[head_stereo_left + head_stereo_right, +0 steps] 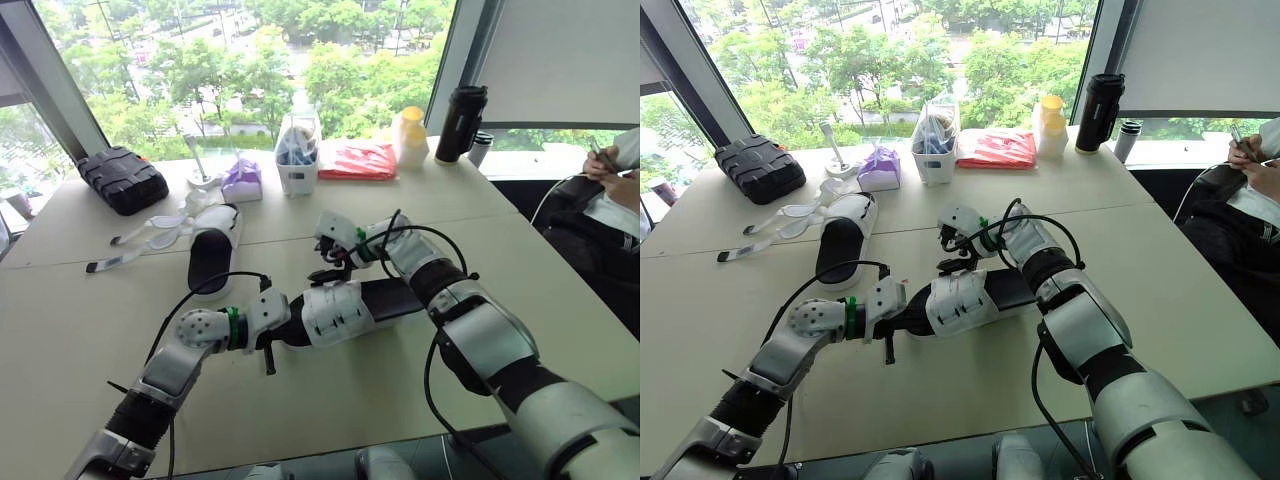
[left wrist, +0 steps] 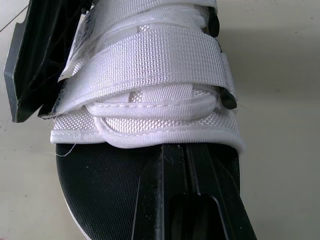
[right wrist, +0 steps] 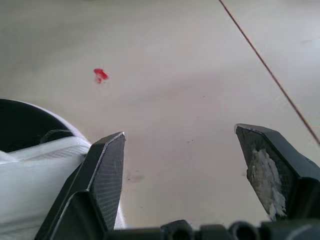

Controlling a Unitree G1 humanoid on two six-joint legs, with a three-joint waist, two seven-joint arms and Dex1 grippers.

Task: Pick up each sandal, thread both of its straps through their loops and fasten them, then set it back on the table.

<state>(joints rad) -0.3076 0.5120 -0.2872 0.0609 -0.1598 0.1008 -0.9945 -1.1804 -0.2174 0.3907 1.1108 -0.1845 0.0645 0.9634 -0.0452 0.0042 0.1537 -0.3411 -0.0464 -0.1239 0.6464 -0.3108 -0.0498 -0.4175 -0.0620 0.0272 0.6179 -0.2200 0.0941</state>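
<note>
Apparently the other sandal point(image 1: 210, 258) is lying at ten o'clock on the desk point(image 1: 60, 330), straps loose. The left fingers point(image 2: 175, 190), pressed together, are tucked in under the upper of the strapped sandal point(image 1: 340, 310); the right fingers point(image 3: 100, 185) are hanging spread at its twelve o'clock. With nothing pinching it, this sandal is risking to slide when pushed.

no readable text on show right now, no brand, number or sign to call. the sandal point(image 2: 160, 65) seen from the left wrist carries no tag or print to make out. over by the window, the black flask point(image 1: 462, 122) and the red packet point(image 1: 357, 160) offer no legible lettering either.
</note>
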